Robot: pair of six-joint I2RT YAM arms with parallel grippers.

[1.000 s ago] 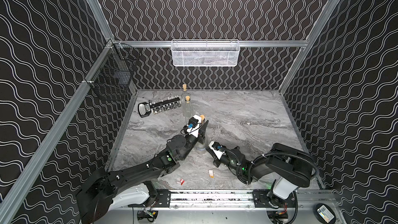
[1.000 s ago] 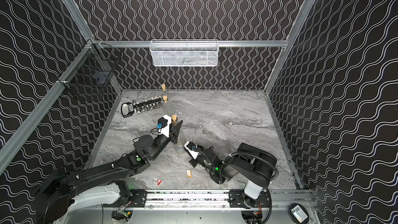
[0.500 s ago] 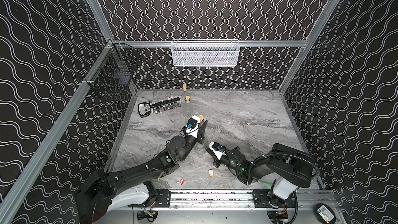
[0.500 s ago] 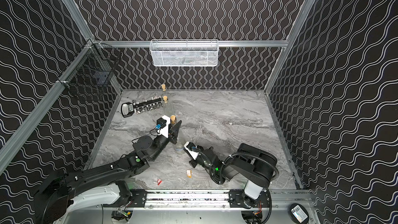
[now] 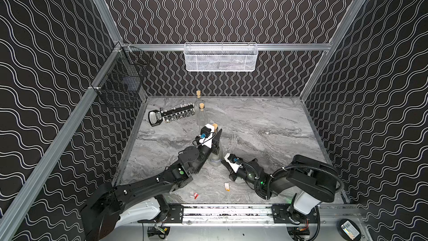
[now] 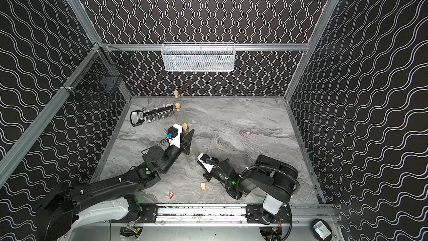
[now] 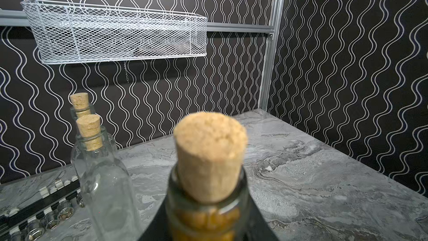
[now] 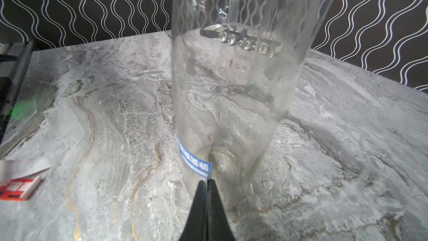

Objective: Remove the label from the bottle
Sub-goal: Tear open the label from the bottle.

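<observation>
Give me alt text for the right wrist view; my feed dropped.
The right gripper, jaws shut, points at the lower corner of a blue label on an upright clear glass bottle. A red-and-white sticker lies apart on the grey marble table.

You had even, bright light; the near cork [image 7: 209, 156] was blurred, and the bottle [image 8: 243, 54] caught pale glare.

The left pincer [image 7: 208, 233] clasps the neck of a corked bottle [image 7: 206, 216]. Two empty corked bottles [image 7: 104, 181] stand beside a socket rail [image 7: 39, 201], toward the counter's [image 7: 312, 181] back edge.
</observation>
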